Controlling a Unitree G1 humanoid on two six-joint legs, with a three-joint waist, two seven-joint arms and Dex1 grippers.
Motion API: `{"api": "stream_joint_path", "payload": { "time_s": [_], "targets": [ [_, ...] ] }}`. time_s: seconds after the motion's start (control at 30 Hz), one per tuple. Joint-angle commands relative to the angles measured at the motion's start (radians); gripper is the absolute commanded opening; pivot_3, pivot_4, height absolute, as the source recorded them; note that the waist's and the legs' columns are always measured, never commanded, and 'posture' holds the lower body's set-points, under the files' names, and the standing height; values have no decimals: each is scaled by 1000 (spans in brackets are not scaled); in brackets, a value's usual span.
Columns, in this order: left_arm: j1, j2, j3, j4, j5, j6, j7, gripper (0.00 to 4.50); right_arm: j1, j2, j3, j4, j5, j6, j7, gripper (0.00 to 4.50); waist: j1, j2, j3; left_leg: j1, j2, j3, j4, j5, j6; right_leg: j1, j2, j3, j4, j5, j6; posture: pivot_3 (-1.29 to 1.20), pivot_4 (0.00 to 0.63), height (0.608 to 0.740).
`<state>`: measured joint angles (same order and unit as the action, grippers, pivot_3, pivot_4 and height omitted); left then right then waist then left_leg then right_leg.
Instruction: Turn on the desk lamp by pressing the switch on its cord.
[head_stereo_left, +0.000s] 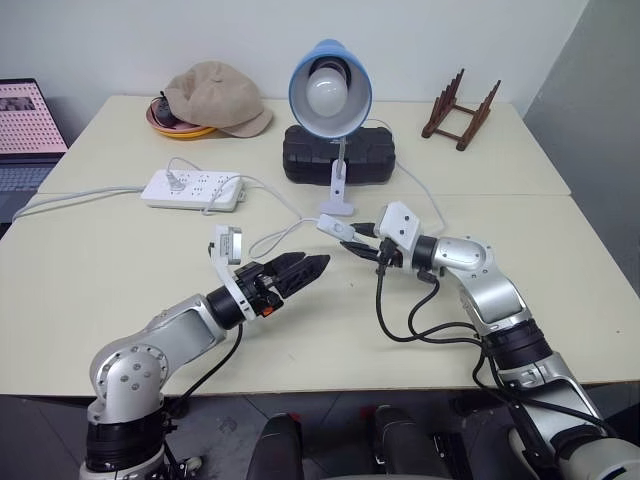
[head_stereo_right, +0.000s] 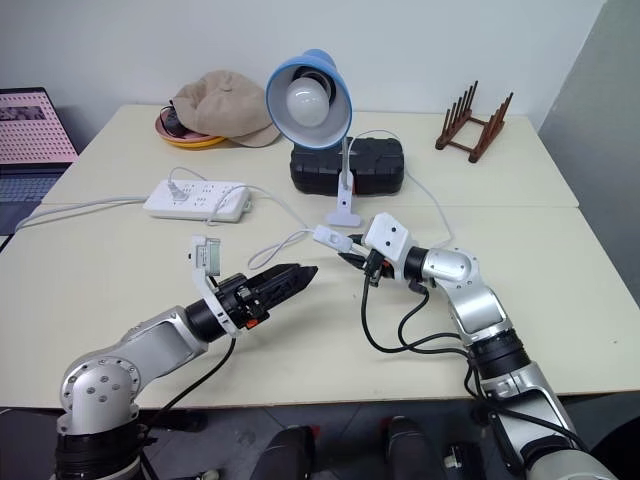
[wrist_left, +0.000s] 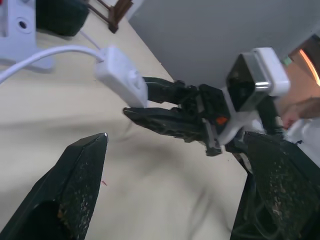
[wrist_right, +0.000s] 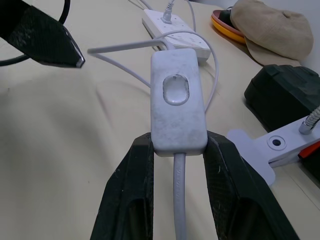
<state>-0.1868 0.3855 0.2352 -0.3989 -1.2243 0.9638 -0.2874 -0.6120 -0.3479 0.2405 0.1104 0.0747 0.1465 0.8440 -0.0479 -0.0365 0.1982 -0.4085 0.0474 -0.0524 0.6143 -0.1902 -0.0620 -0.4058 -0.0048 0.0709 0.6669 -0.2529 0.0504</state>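
Nearest, at the lower left of the head view, the left end effector is hovering over the cream desk with its black fingers spread apart, gripping nothing and pointing toward the frame's centre. Just right of it, the right end effector is clamping the switch between its two fingers; in its wrist view the switch is sitting squeezed by its near end, the round button facing up, with the cord running down between the fingers. The switch is being held slightly above the desk, close in front of the lamp's white clip base.

Behind that, in the upper middle of the frame, the desk lamp is standing with its light-blue shade and unlit white bulb facing the camera, a black case just behind its stem. To the left a white power strip is lying flat. Farther back, a beige cap is resting on an orange dish at upper left, and a wooden rack is standing at upper right.
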Motion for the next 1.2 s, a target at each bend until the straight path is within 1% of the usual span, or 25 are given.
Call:
{"api": "stream_joint_path", "payload": {
  "time_s": [0.03, 0.1, 0.3, 0.43, 0.57, 0.6, 0.67, 0.77, 0.87, 1.0, 1.1, 1.13, 1.17, 1.2],
  "targets": [
    [-41, -38, -18, 43, 23, -50, 1, 4500, 13, -16, -24, -108, 72, 7, 58, 1030, 1, 0, 0, 0, 0, 0, 0, 0, 0, 0, 0, 0, 0, 0, 0, 0, 150, 740],
    [-53, -47, -23, 60, 29, -53, -7, 4500, 26, -24, -19, -128, 83, 9, 74, 1030, 1, 0, 0, 0, 0, 0, 0, 0, 0, 0, 0, 0, -1, 0, 0, 0, 150, 740],
    [-98, -90, -13, 101, -23, -52, 2, 4500, 59, -41, -16, -179, 102, 0, 104, 1030, 3, 0, 0, 0, 0, 0, 0, 0, 0, 0, 0, 0, -2, 0, 0, 0, 150, 740],
    [-110, -113, -14, 99, -76, -36, 12, 4500, 69, -43, -17, -192, 103, 0, 106, 1030, 4, 0, 0, 0, 0, 0, 0, 0, 0, 0, 0, 0, -1, 0, 1, 0, 150, 740],
    [-104, -117, -26, 89, -91, -29, 22, 4500, 76, -41, -19, -205, 107, 2, 99, 1030, 4, 0, 0, 0, 0, 0, 0, 0, 0, 0, 0, 0, -2, 0, 1, 0, 150, 740],
    [-104, -119, -28, 89, -93, -30, 25, 4200, 76, -40, -19, -208, 109, 4, 97, 1030, 4, 0, 0, 0, 0, 0, 0, 0, 0, 0, 0, 0, -2, 0, 1, 0, 150, 740],
    [-106, -119, -31, 93, -92, -33, 31, 4069, 75, -40, -20, -212, 110, 6, 96, 1030, 4, 0, 0, 0, 0, 0, 0, 0, 0, 0, 0, 0, -2, 0, 1, 0, 150, 740],
    [-104, -118, -30, 94, -105, -34, 34, 3397, 78, -42, -22, -216, 111, 8, 95, 1030, 4, 0, 0, 0, 0, 0, 0, 0, 0, 0, 0, 0, -2, 0, 1, 0, 150, 740],
    [-99, -116, -28, 87, -115, -32, 38, 2882, 81, -48, -24, -216, 111, 5, 94, 1030, 4, 0, 0, 0, 0, 0, 0, 0, 0, 0, 0, 0, -2, 0, 1, 0, 150, 740],
    [-93, -113, -27, 83, -131, -31, 46, 2040, 84, -51, -25, -217, 113, 3, 92, 1030, 4, 0, 0, 0, 0, 0, 0, 0, 0, 0, 0, 0, -2, 0, 1, 0, 150, 740],
    [-89, -107, -25, 80, -138, -31, 50, 1501, 85, -53, -24, -217, 112, 1, 90, 1030, 4, 0, 0, 0, 0, 0, 0, 0, 0, 0, 0, 0, -2, -1, 1, 0, 150, 740],
    [-87, -106, -25, 79, -141, -31, 52, 1239, 83, -54, -23, -216, 112, 0, 90, 1030, 4, 0, 0, 0, 0, 0, 0, 0, 0, 0, 0, 0, -2, -1, 1, 0, 150, 740],
    [-84, -104, -25, 77, -145, -31, 54, 1148, 81, -53, -23, -215, 113, 1, 88, 1030, 4, 0, 0, 0, 0, 0, 0, 0, 0, 0, 0, 0, -2, -1, 1, 0, 150, 740],
    [-82, -105, -26, 75, -148, -31, 58, 892, 79, -53, -24, -214, 113, 0, 88, 1030, 4, 0, 0, 0, 0, 0, 0, 0, 0, 0, 0, 0, -2, -1, 1, 0, 150, 740]
  ]
}}
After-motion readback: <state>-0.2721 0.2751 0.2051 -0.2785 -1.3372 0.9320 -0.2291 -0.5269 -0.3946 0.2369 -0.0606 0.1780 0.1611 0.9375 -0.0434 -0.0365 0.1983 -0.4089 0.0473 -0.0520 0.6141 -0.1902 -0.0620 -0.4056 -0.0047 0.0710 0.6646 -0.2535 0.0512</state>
